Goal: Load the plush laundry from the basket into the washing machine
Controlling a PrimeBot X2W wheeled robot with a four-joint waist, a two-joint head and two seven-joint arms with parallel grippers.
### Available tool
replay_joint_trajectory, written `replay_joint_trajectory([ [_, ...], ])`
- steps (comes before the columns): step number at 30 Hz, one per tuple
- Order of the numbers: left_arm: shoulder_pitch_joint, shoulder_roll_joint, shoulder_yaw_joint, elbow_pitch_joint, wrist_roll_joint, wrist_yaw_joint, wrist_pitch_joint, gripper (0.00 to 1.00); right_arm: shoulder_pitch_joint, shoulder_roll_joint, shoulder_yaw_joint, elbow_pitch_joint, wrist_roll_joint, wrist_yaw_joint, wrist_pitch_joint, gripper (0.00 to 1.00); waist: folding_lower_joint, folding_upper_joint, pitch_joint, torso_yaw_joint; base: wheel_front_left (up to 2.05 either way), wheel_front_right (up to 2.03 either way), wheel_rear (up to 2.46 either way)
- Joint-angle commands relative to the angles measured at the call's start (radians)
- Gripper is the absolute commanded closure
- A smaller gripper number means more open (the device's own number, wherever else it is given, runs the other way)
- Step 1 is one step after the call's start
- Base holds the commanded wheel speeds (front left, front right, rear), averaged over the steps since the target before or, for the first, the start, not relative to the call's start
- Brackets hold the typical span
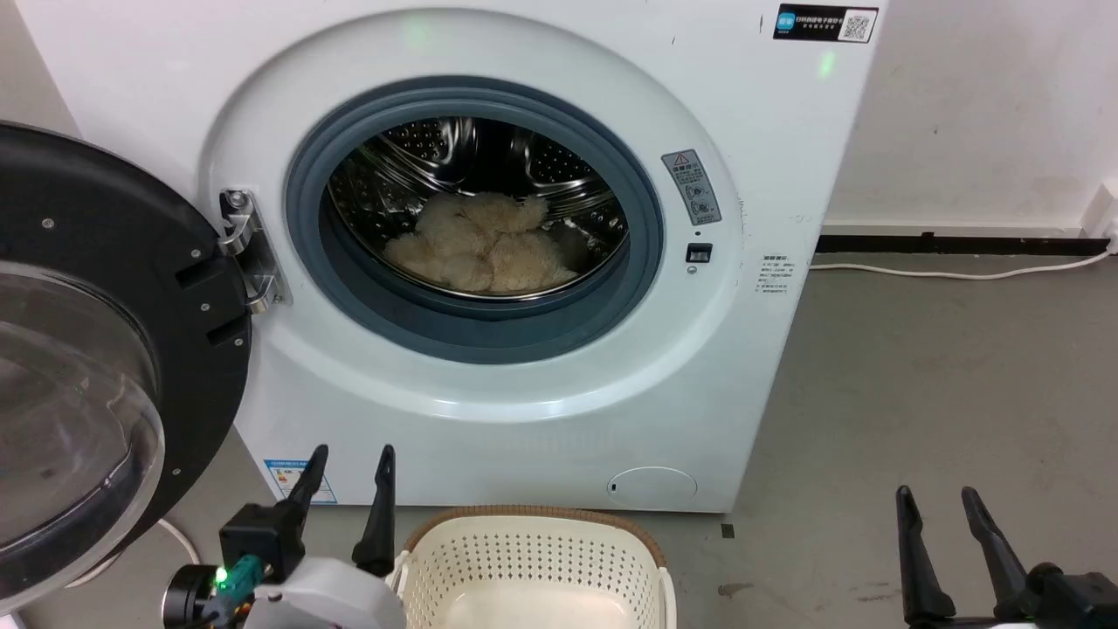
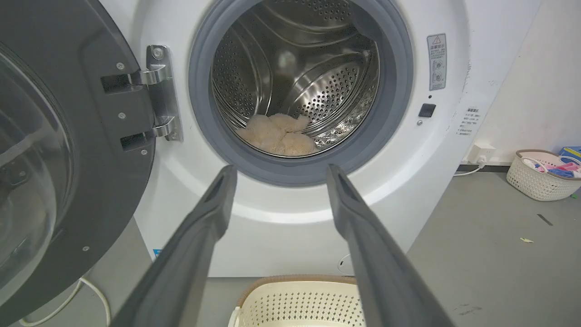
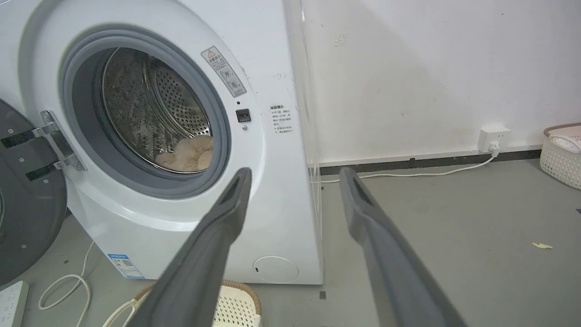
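Plush laundry [image 3: 187, 155] partly behind door seal [image 3: 221, 136]

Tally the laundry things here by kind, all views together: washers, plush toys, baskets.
White front-loading washing machine: 1
Fluffy cream-beige plush toy, lying inside it: 1
Perforated cream plastic laundry baskets: 2 (near basket in front of the machine, far basket)
Total: 4

The door [image 1: 96, 367] is swung wide at the left of the washer [image 1: 541, 419] and blocks approach from that side. The opening inside the grey seal [image 1: 489, 336] is unobstructed. A stuffed toy [image 1: 480, 245] fills the bottom of the drum [image 1: 419, 144], with free room above it. A basket [image 1: 524, 515] stands just below the opening. The floor [image 1: 917, 376] to the right is open, with a cable [image 1: 952, 274] along its far edge.
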Motion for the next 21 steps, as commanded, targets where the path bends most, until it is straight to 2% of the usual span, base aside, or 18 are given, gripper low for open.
replay_joint_trajectory([
  [1, 0.022, 0.007, 0.0, -0.012, 0.002, 0.007, 0.001, 0.0, 0.011, -0.001, 0.0, 0.003, -0.011, -0.001, 0.003, 0.0, 0.0, 0.0, -0.002, -0.001, 0.0, 0.0, 0.0],
  [12, 0.092, 0.008, 0.026, -0.036, -0.02, 0.053, 0.003, 0.0, 0.022, -0.001, 0.022, 0.01, -0.03, -0.001, 0.03, 0.0, 0.0, 0.0, -0.014, -0.004, 0.0, 0.0, 0.0],
  [21, 0.089, 0.018, 0.024, -0.042, -0.019, 0.059, 0.002, 0.0, 0.023, -0.001, 0.031, 0.014, -0.033, -0.001, 0.044, 0.0, 0.0, 0.0, -0.011, -0.001, 0.0, 0.0, 0.0],
])
